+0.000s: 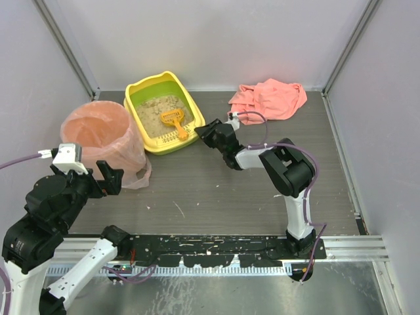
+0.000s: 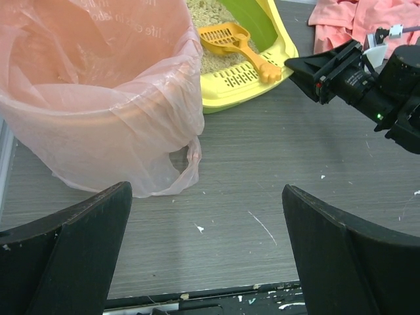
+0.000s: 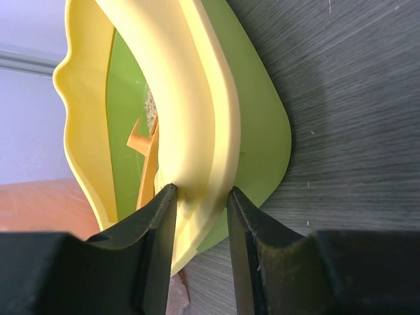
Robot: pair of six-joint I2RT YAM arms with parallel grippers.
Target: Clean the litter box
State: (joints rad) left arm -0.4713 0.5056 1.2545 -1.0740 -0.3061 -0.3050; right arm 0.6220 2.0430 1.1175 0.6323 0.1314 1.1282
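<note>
a: what takes up the most room?
b: the dark wood-grain table point(image 1: 230, 190). on its far left stands a round bin lined with a pink bag point(image 1: 98, 131), the bag's loose edge spilling onto the tabletop.

a: and the litter box?
b: the litter box point(image 1: 189, 98) sits at the far side of the table, just right of the bin, angled a little. it is yellow outside and green inside, with its slotted rim at the near end and beige litter point(image 1: 154, 108) across the bottom.

a: anything else back there?
b: a crumpled salmon-pink cloth point(image 1: 269, 98) lies at the far right, well apart from the box.

a: what are the arms doing?
b: the right arm reaches across to the box's near right corner. the right gripper point(image 3: 200, 193) has one finger inside and one outside the yellow rim, both still part open, not yet closed on it. the left gripper point(image 2: 207, 190) hangs above the table on the near side of the bin, fingers spread wide with nothing between them.

a: smaller things?
b: an orange plastic scoop point(image 1: 174, 121) lies in the litter, its handle end resting on the slotted rim. a few pale specks dot the tabletop.
</note>
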